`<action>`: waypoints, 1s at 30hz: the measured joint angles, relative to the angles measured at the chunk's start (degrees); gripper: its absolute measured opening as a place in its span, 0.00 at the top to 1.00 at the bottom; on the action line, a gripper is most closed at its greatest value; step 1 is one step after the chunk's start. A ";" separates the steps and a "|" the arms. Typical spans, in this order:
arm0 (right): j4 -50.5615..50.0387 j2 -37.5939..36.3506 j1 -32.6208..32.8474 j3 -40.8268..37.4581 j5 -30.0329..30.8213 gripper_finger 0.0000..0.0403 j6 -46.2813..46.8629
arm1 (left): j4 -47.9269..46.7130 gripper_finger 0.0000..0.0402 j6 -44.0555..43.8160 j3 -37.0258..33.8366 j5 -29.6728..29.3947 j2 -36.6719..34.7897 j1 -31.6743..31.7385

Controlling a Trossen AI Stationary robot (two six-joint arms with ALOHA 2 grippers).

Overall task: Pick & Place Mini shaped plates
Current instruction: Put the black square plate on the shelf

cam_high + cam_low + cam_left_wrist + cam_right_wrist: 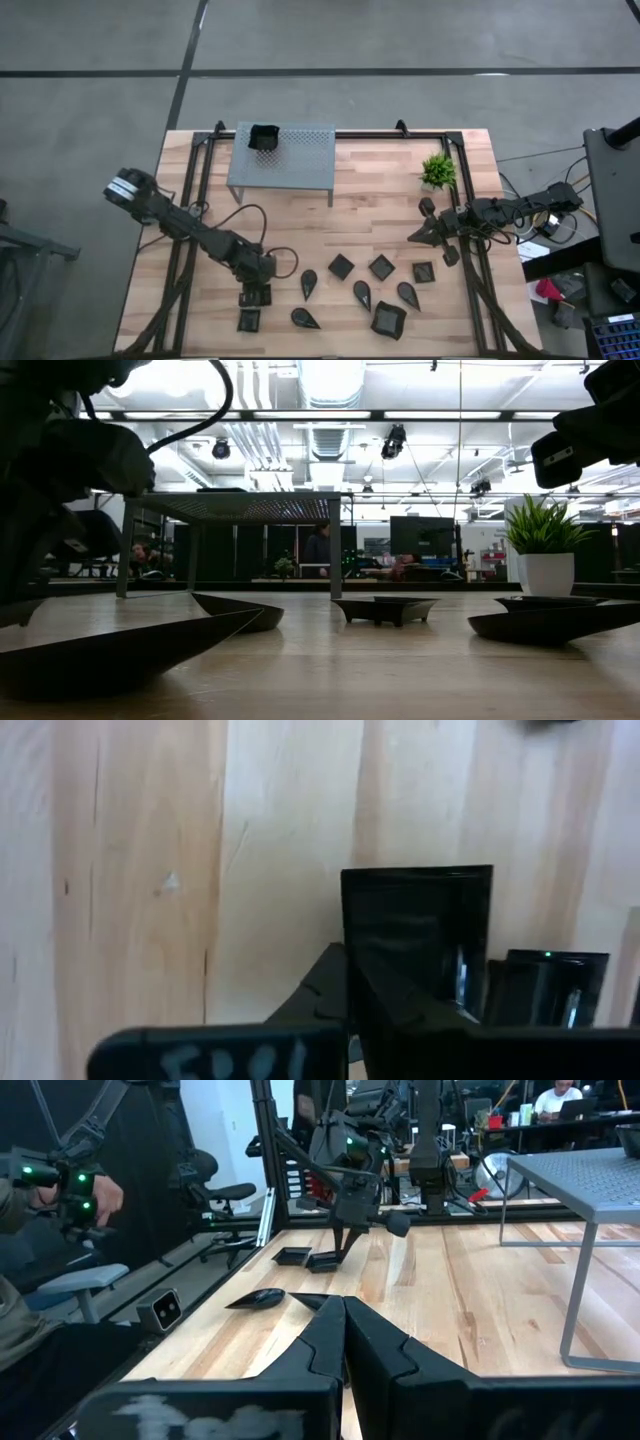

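Left gripper [256, 294], fingers closed on a square mini plate [415, 925]; second square plate [248, 320] just beside it; teardrop plates [308, 284] near; stand [282, 157] and right gripper [418, 237], closed and empty, well apart.

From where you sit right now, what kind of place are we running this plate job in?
Most likely a robotics lab or open workshop. The wooden table stands on bare concrete floor, exposed ceiling ducts and strip lights run overhead, and a person sits at a desk with screens beyond the table.

Ten or so mini shaped plates [341, 266], one stand [300, 162], one plant [438, 171].
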 joint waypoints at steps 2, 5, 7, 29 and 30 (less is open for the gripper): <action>0.00 -0.02 0.02 -0.02 0.00 0.98 0.00 | -0.50 0.99 0.25 0.46 -0.01 -0.44 0.10; 0.00 -0.02 0.02 -0.01 0.00 0.98 0.00 | -2.44 1.00 0.87 1.39 -0.66 -1.58 0.64; 0.00 0.00 0.02 0.00 0.00 0.98 0.00 | -3.46 1.00 1.17 2.07 -1.35 -2.40 1.14; -0.02 -0.02 0.02 -0.02 0.02 0.98 0.00 | -4.35 1.00 1.00 6.26 -56.39 -23.94 9.29; -0.02 -0.02 0.02 -0.02 0.02 0.98 0.00 | -4.36 1.00 0.72 6.29 -57.38 -25.17 10.14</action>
